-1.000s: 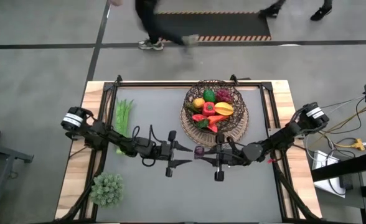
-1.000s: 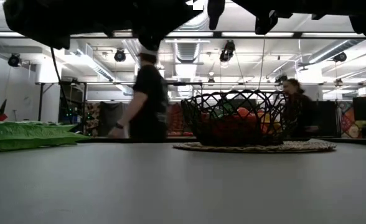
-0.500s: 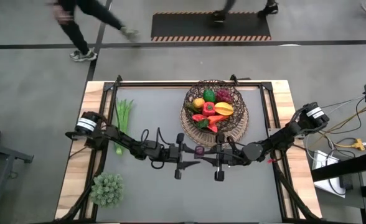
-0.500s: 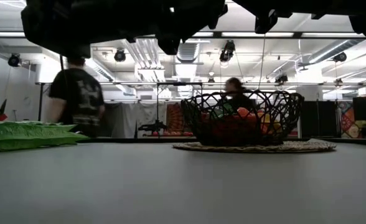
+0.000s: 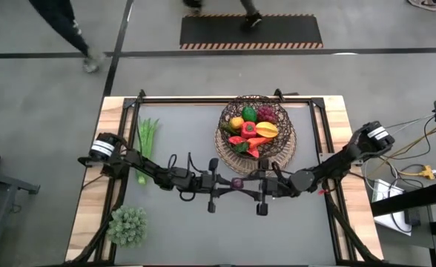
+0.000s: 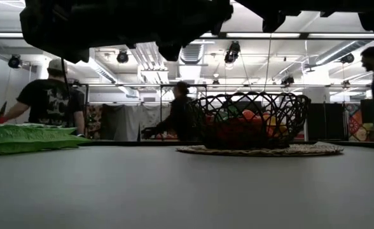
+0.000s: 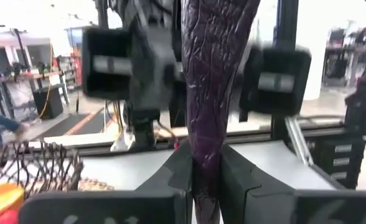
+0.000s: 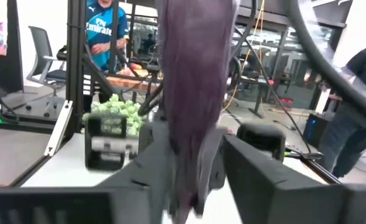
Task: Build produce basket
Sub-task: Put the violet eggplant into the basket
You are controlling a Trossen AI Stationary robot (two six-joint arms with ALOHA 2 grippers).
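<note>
Left wrist view shows the dark eggplant (image 7: 211, 93) pinched between the left end effector (image 7: 206, 168) fingers; in the right wrist view the right end effector (image 8: 192, 162) stands spread around the same eggplant, a gap showing on one side. From above, the eggplant hangs over the counter (image 5: 173, 133) centre, at 6 o'clock from the basket (image 5: 222, 122), which sits at the counter's 12 o'clock. The risk is a thin, end-on pinch: the long eggplant could pivot or slip and drop to the counter, or clip the basket rim on the way in. Only a person's blue shirt (image 8: 106, 22) bears writing, seemingly "Emirates".
</note>
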